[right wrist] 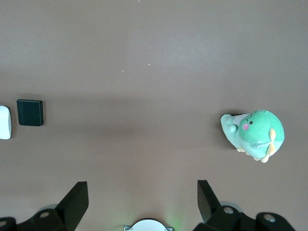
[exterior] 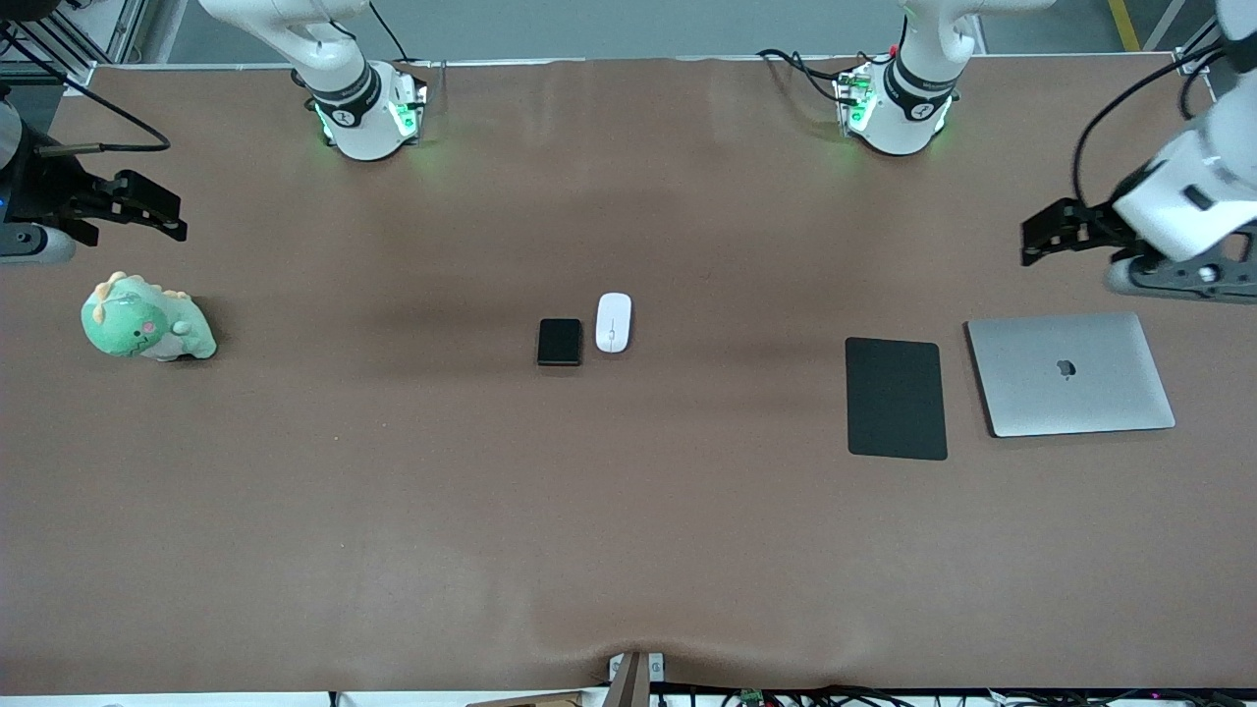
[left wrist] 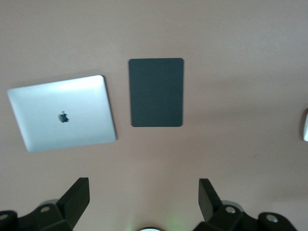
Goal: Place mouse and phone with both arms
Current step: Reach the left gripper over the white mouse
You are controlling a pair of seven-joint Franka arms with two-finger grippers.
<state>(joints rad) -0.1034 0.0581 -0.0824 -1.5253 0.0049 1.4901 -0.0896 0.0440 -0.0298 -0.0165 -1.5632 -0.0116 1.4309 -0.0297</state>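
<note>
Phone (exterior: pixel 560 342) and mouse (exterior: pixel 614 322) lie side by side in the middle of the brown counter (exterior: pixel 393 511), just apart, with the mouse toward the left arm's end.

At the right arm's end, the right end effector (exterior: pixel 147 211) hangs in the air with its fingers (right wrist: pixel 74 202) wide apart and nothing between them. A green toy dinosaur (exterior: pixel 145 321) sits on the counter below it, a bit nearer the front camera. Next come the black phone and then the white mouse.

Toward the left arm's end lies a flat black mouse pad (exterior: pixel 896 398), and just beside it a shut silver laptop (exterior: pixel 1070 373). The left end effector (exterior: pixel 1046 231) hangs in the air near the laptop, fingers (left wrist: pixel 77 195) wide apart, holding nothing. The right arm waits while the left arm moves, both well apart from the phone and mouse.
</note>
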